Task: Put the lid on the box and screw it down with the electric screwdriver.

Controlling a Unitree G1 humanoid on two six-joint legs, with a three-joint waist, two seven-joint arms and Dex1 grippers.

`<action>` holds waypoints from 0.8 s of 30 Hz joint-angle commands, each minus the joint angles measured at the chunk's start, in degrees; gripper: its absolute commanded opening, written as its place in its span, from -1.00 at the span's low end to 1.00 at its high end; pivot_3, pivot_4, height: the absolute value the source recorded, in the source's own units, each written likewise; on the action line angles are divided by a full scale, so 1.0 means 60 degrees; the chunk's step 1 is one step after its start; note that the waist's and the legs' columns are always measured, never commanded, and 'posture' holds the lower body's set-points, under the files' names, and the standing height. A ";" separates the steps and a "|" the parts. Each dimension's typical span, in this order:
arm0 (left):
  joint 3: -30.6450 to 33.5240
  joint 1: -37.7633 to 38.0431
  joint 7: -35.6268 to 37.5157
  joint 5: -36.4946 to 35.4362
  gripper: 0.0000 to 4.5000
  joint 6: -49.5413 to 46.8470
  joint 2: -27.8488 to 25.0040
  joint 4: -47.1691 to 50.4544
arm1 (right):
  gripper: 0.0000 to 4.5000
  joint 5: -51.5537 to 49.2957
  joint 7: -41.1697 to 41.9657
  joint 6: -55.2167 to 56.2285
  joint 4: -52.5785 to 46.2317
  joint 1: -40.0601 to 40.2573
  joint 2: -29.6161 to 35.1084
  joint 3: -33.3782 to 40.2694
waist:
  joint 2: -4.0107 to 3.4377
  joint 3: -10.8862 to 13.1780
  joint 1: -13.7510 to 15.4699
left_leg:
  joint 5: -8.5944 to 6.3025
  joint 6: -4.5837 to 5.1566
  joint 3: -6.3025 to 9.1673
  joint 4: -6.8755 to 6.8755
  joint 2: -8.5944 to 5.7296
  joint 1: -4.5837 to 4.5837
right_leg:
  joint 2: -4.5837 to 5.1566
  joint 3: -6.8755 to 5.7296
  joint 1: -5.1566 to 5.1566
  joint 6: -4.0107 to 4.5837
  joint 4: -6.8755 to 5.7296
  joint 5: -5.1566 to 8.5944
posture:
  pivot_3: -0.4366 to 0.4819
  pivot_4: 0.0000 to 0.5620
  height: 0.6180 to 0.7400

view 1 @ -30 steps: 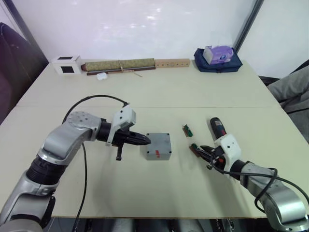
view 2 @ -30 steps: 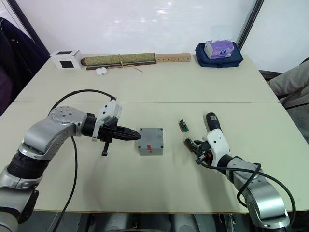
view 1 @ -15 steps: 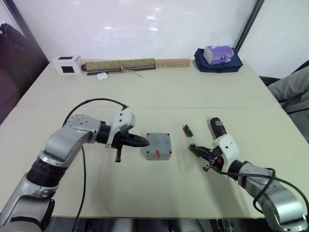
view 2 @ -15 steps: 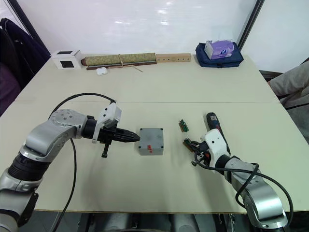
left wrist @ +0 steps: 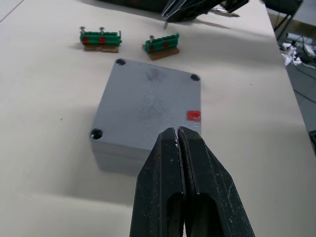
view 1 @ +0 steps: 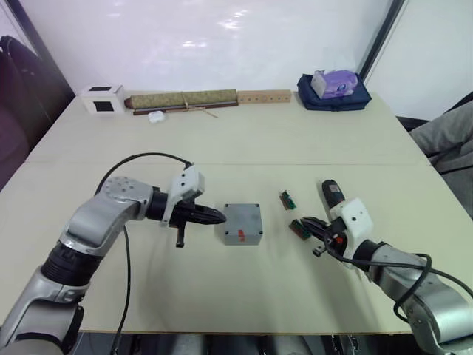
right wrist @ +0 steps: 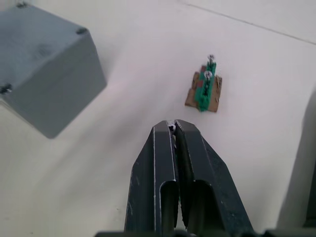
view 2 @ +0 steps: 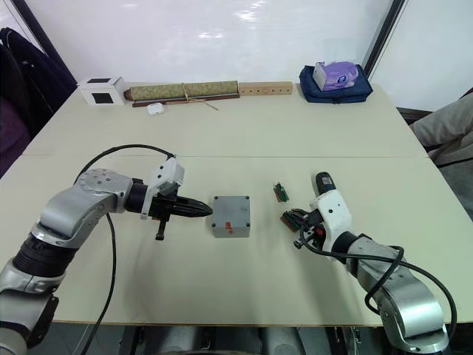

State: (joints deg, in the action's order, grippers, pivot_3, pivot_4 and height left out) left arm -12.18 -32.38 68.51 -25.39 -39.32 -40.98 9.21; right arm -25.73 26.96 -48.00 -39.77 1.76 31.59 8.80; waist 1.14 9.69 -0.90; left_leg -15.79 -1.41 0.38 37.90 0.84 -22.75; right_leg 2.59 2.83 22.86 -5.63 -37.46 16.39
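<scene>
On the pale worktop (view 1: 244, 140) the closed square grey box (view 1: 242, 224) sits with its flat grey lid (left wrist: 148, 106) on top, red mark up. Left pincer (left wrist: 178, 134), fingers pressed together, points at the box's edge. Right pincer (right wrist: 174, 125), likewise closed, hovers near green screw holders (view 1: 298, 228), the black pen-shaped electric screwdriver (view 1: 330, 193) lying just beyond.

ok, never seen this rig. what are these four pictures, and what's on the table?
A humanoid robot with two arms. The two wide pictures come from its head camera; the two close-ups look along each wrist's black fingers. The left gripper is shut and empty beside the grey box, whose lid is already on. The right gripper is shut too, near two green screw holders. The electric screwdriver lies on the table, unheld. A tissue box sits at the far edge.
</scene>
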 commanded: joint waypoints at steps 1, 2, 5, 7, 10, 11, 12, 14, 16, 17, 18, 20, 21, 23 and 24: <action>0.0606 -0.0343 -0.0267 -0.0186 -1.00 -0.0002 0.0133 -0.0351 | -0.97 -0.0739 0.0113 -0.0066 -0.0784 -0.1075 -0.0220 -0.0391 | 0.0000 0.0000 -0.0034 | 0.0000 0.0000 0.0000 0.0000 0.0001 0.0001 | -0.0002 0.0000 0.0000 0.0000 0.0000 0.0000 | -0.05 -0.47 1.00; 0.0753 -0.0376 -0.0294 -0.0340 -1.00 -0.0206 0.0147 -0.0454 | -0.97 -0.0699 0.0092 -0.0070 -0.0689 -0.1361 -0.0309 -0.0735 | 0.0000 0.0001 -0.0032 | 0.0000 0.0000 -0.0001 0.0000 0.0001 0.0002 | -0.0008 0.0000 0.0000 0.0000 0.0000 0.0000 | -0.05 -0.47 1.00; 0.1143 -0.0381 -0.0251 -0.0880 -1.00 -0.0822 0.0116 -0.0503 | -0.97 -0.0393 -0.0023 0.0084 -0.0191 -0.1842 -0.0465 -0.1404 | 0.0000 0.0001 -0.0017 | 0.0000 0.0001 0.0011 -0.0002 0.0003 -0.0003 | -0.0014 -0.0008 0.0005 0.0001 -0.0001 0.0000 | -0.05 -0.47 1.00; 0.1256 -0.0271 -0.0253 -0.0977 -1.00 -0.0941 0.0027 -0.0388 | -0.97 -0.0174 -0.0082 0.0274 0.0126 -0.2012 -0.0542 -0.1719 | 0.0000 0.0001 0.0003 | -0.0002 0.0003 0.0010 -0.0001 0.0004 -0.0011 | -0.0010 -0.0008 0.0011 0.0001 -0.0002 0.0000 | -0.05 -0.47 1.00; 0.1342 0.0083 -0.0403 -0.0985 -1.00 -0.0960 -0.0102 -0.0003 | -0.97 0.0110 -0.0081 0.0635 0.0556 -0.2128 -0.0675 -0.2131 | 0.0000 0.0001 0.0008 | -0.0002 0.0003 0.0008 0.0007 0.0000 -0.0053 | 0.0010 -0.0007 0.0045 -0.0002 -0.0004 -0.0002 | -0.05 -0.47 1.00; 0.1377 0.0170 -0.0465 -0.1016 -1.00 -0.0979 -0.0111 0.0101 | -0.97 0.0184 -0.0067 0.0739 0.0656 -0.2144 -0.0706 -0.2223 | -0.0001 0.0001 0.0008 | -0.0002 0.0003 0.0006 0.0014 -0.0001 -0.0064 | 0.0013 -0.0006 0.0055 -0.0003 -0.0005 -0.0003 | -0.05 -0.47 1.00; 0.1400 0.0262 -0.0534 -0.1044 -1.00 -0.0992 -0.0118 0.0214 | -0.97 0.0248 -0.0064 0.0833 0.0768 -0.2173 -0.0748 -0.2299 | 0.0000 0.0001 0.0012 | -0.0002 0.0003 0.0006 0.0015 -0.0001 -0.0068 | 0.0015 -0.0006 0.0060 -0.0004 -0.0005 -0.0004 | -0.05 -0.47 1.00; 0.1414 0.0370 -0.0656 -0.1075 -1.00 -0.1014 -0.0100 0.0367 | -0.97 0.0338 -0.0035 0.0973 0.0909 -0.2207 -0.0780 -0.2375 | -0.0001 0.0001 0.0021 | -0.0002 0.0003 0.0011 0.0018 -0.0001 -0.0077 | 0.0014 -0.0008 0.0066 -0.0004 -0.0007 -0.0005 | -0.05 -0.47 1.00; 0.1421 0.0469 -0.0782 -0.1090 -1.00 -0.1043 -0.0056 0.0519 | -0.97 0.0403 0.0000 0.1087 0.1072 -0.2256 -0.0814 -0.2435 | -0.0001 0.0001 0.0018 | -0.0002 0.0003 0.0011 0.0020 -0.0001 -0.0077 | 0.0014 -0.0008 0.0068 -0.0005 -0.0010 -0.0005 | -0.05 -0.47 1.00; 0.1406 0.0527 -0.0840 -0.1087 -1.00 -0.1039 -0.0040 0.0600 | -0.97 0.0461 0.0029 0.1163 0.1189 -0.2280 -0.0816 -0.2475 | -0.0001 0.0001 0.0015 | -0.0002 0.0003 0.0010 0.0020 -0.0001 -0.0077 | 0.0013 -0.0008 0.0068 -0.0005 -0.0010 -0.0005 | -0.05 -0.47 1.00; 0.1388 0.0561 -0.0882 -0.1088 -1.00 -0.1033 -0.0033 0.0648 | -0.97 0.0503 0.0054 0.1223 0.1274 -0.2292 -0.0815 -0.2498 | 0.0000 0.0001 0.0015 | -0.0002 0.0003 0.0011 0.0020 -0.0001 -0.0076 | 0.0013 -0.0008 0.0068 -0.0004 -0.0011 -0.0005 | -0.05 -0.47 1.00; 0.1345 0.0610 -0.0978 -0.1055 -1.00 -0.0988 -0.0026 0.0713 | -0.97 0.0694 0.0146 0.1447 0.1540 -0.2303 -0.0763 -0.2632 | -0.0001 0.0001 0.0014 | -0.0002 0.0003 0.0010 0.0020 -0.0001 -0.0076 | 0.0012 -0.0008 0.0068 -0.0004 -0.0011 -0.0005 | -0.05 -0.47 1.00; 0.1339 0.0608 -0.0995 -0.1053 -1.00 -0.0981 -0.0035 0.0708 | -0.97 0.0758 0.0163 0.1524 0.1671 -0.2341 -0.0781 -0.2660 | -0.0001 0.0001 0.0014 | -0.0002 0.0003 0.0010 0.0020 -0.0001 -0.0076 | 0.0011 -0.0008 0.0069 -0.0004 -0.0011 -0.0005 | -0.05 -0.47 1.00; 0.1316 0.0612 -0.1021 -0.1034 -1.00 -0.0968 -0.0062 0.0696 | -0.97 0.0839 0.0208 0.1647 0.1854 -0.2402 -0.0824 -0.2684 | -0.0001 0.0001 0.0005 | -0.0002 0.0003 0.0010 0.0020 -0.0001 -0.0076 | 0.0009 -0.0009 0.0070 -0.0004 -0.0012 -0.0005 | -0.05 -0.47 1.00; 0.1295 0.0621 -0.1025 -0.1024 -1.00 -0.0966 -0.0081 0.0698 | -0.97 0.0870 0.0216 0.1688 0.1921 -0.2422 -0.0846 -0.2692 | -0.0001 0.0001 -0.0001 | -0.0002 0.0003 0.0009 0.0020 -0.0001 -0.0076 | 0.0009 -0.0008 0.0070 -0.0004 -0.0013 -0.0005 | -0.05 -0.47 1.00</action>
State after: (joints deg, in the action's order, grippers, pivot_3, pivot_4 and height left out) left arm -5.39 -28.69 62.50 -31.19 -45.72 -40.96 11.73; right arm -20.94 27.84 -39.55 -27.74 -11.92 27.00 -7.40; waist 1.14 9.69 -0.91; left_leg -15.80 -1.39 0.43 38.02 0.83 -23.21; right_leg 2.64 2.78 23.28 -5.66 -37.54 16.36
